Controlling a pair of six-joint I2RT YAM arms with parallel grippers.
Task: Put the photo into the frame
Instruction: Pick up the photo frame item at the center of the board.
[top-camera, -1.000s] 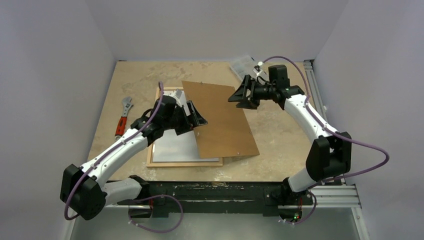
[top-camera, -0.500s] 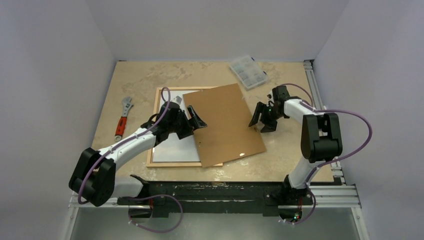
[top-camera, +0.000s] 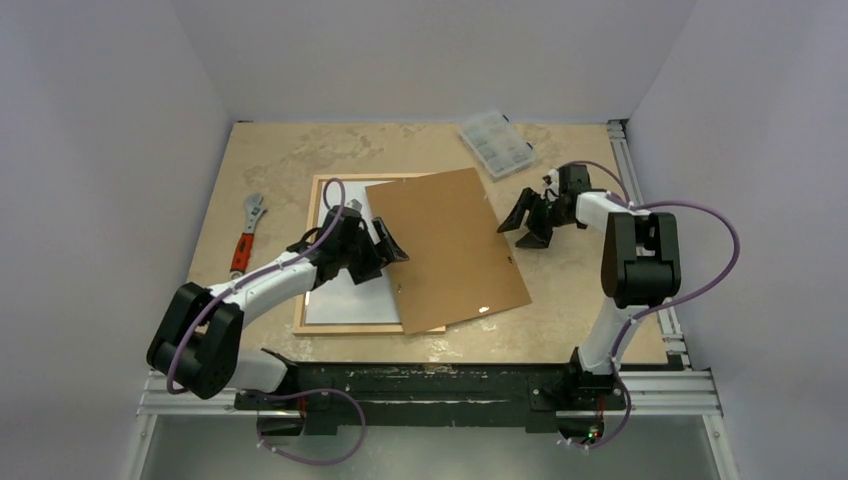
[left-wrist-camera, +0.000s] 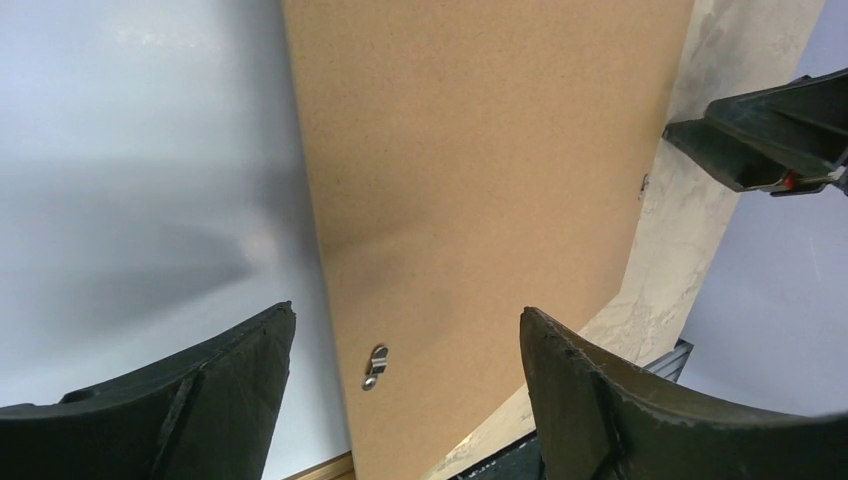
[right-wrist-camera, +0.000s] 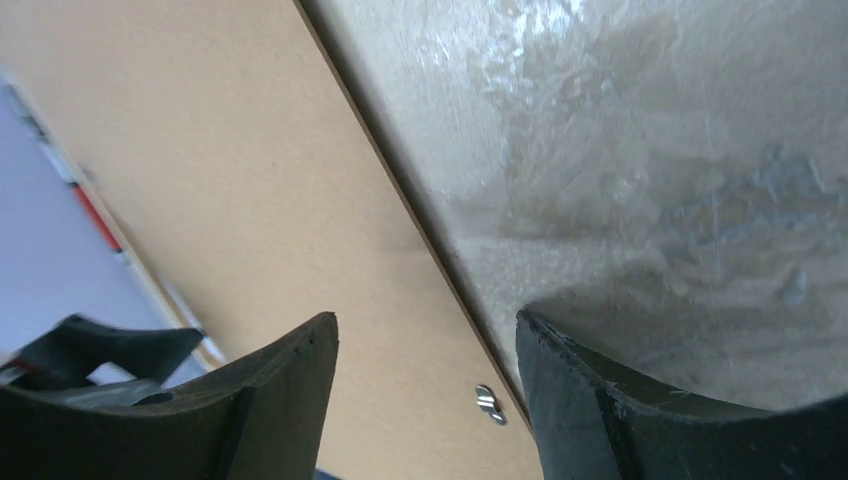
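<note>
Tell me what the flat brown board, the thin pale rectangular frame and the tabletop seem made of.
Flat brown board: probably hardboard, matte, fine even speckle, small metal clips. Thin pale rectangular frame: apparently bare natural wood, tan rim. Tabletop: beige marbled, stone-look, perhaps laminate.

Right hand (right-wrist-camera: 425, 330) over board (right-wrist-camera: 200, 200) edge
</note>
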